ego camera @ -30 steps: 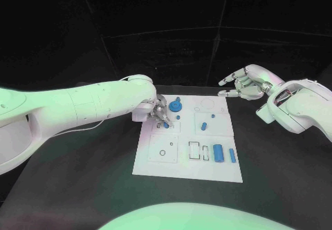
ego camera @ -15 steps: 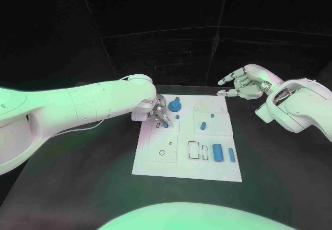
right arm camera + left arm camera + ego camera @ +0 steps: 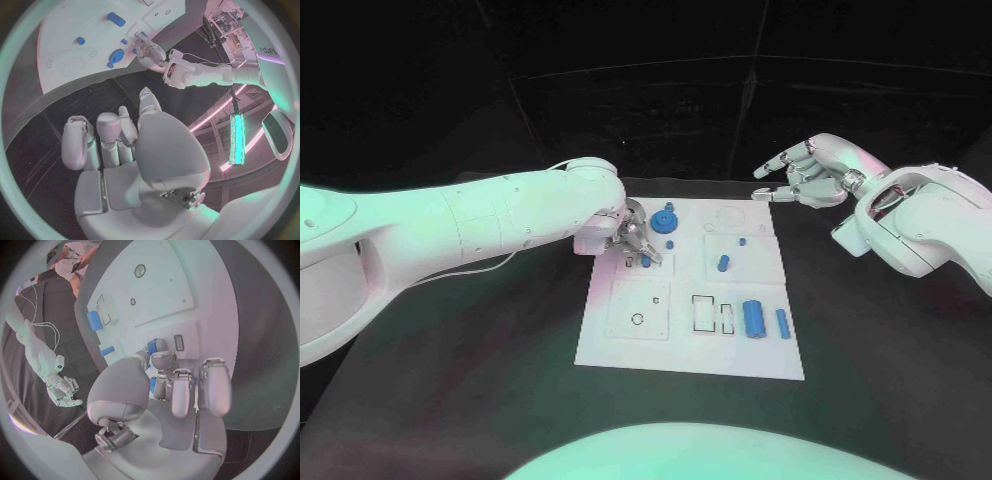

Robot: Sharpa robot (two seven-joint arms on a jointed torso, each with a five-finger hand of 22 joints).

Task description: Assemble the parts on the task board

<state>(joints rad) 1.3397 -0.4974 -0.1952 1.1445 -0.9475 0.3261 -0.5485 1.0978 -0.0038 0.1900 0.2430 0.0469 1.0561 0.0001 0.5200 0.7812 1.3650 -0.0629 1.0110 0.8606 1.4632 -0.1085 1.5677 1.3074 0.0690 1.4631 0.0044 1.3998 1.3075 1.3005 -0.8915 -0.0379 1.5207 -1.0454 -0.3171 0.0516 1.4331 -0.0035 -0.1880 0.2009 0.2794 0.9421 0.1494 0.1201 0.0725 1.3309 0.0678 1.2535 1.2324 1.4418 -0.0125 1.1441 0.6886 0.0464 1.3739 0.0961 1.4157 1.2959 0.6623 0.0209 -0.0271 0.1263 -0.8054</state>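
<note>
The white task board (image 3: 625, 345) lies mid-table. My left hand (image 3: 632, 238) is low over its far left corner, thumb and a finger pinching a small blue part (image 3: 152, 345) beside a rectangular slot (image 3: 179, 342). A round blue part (image 3: 665, 217) stands just beyond that hand. A blue peg (image 3: 724, 264) lies mid-board, and two blue cylinders (image 3: 756, 319) lie near the right edge. My right hand (image 3: 808, 172) hangs in the air beyond the board's far right corner, fingers curled, holding nothing. The right wrist view shows the board (image 3: 65, 70) and the left hand (image 3: 150, 52) from afar.
Empty outlined slots (image 3: 707, 313) sit left of the cylinders, and a small ring mark (image 3: 638, 319) lies on the board's near left. Black table (image 3: 473, 340) surrounds the board on all sides. My left forearm (image 3: 488, 225) spans the table's left side.
My right hand has not moved. The left hand stays at the board's far left corner with the small blue part.
</note>
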